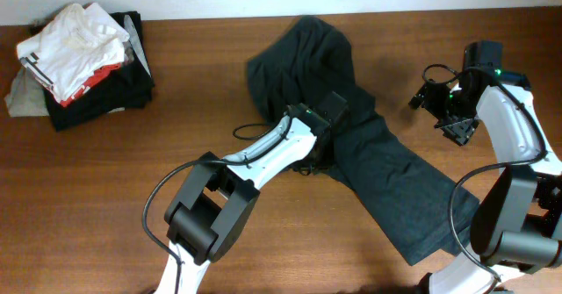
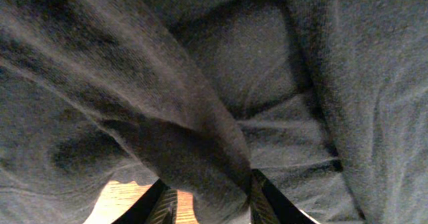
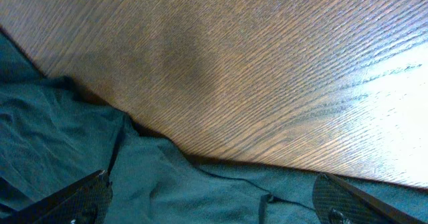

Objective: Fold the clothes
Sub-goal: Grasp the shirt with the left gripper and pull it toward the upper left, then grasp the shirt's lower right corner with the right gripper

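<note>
The dark charcoal T-shirt (image 1: 395, 180) lies crumpled in a long diagonal band from the table's top middle to its lower right. No lettering shows. My left gripper (image 1: 327, 110) sits on the shirt's middle. In the left wrist view the fingers (image 2: 210, 207) are closing on a raised fold of the fabric (image 2: 334, 83), which fills the view. My right gripper (image 1: 439, 110) hovers over bare wood just right of the shirt. In the right wrist view its fingers (image 3: 214, 204) are wide apart and empty above the shirt's edge (image 3: 67, 137).
A pile of other clothes (image 1: 79, 57), white, black and red, sits at the table's far left corner. Bare wooden tabletop (image 1: 132, 154) lies left of the shirt and in front of it. The right arm's base stands at the lower right edge.
</note>
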You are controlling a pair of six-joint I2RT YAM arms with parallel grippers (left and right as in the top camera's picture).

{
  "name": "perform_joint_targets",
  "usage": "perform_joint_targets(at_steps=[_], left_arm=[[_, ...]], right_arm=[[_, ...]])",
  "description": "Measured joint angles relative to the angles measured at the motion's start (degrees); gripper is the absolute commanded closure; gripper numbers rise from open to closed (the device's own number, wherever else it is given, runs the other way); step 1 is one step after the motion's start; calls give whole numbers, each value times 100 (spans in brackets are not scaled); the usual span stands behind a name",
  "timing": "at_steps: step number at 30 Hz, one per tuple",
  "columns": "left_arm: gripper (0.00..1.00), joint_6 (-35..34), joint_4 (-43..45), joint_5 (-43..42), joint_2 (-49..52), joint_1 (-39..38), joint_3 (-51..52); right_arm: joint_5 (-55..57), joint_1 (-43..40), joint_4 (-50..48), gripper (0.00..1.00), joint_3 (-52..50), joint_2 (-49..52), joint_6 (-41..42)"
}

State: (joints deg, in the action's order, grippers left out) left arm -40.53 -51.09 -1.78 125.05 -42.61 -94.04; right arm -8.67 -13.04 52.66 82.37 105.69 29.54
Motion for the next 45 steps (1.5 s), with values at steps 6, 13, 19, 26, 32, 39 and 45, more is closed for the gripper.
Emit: perform_joint_targets(at_steps=[6,13,19,26,32,39,45], left_arm=[[88,17,-39,-125,0,0,-7],[99,238,-479,-138,4,0,-490],[99,372,-1493,457,11,94,-1462],[99,433,-2166,1436,11,1978,-2118],[99,431,-2288,1692,11,3735,-2118],[99,431,-2240,1746,11,3967,-2118],[99,431,-1904,1749,44,4004,-1853]], right_arm=[[0,0,0,1,0,0,2],[0,0,-2,1,0,0,4],[0,0,0,1,0,0,2],[0,0,2,1,0,0,4],[-817,107,81,1,0,2,-756],[-1161,1998,1665,21,0,2,-2135],[81,3626,2715,21,-17,0,-1659]])
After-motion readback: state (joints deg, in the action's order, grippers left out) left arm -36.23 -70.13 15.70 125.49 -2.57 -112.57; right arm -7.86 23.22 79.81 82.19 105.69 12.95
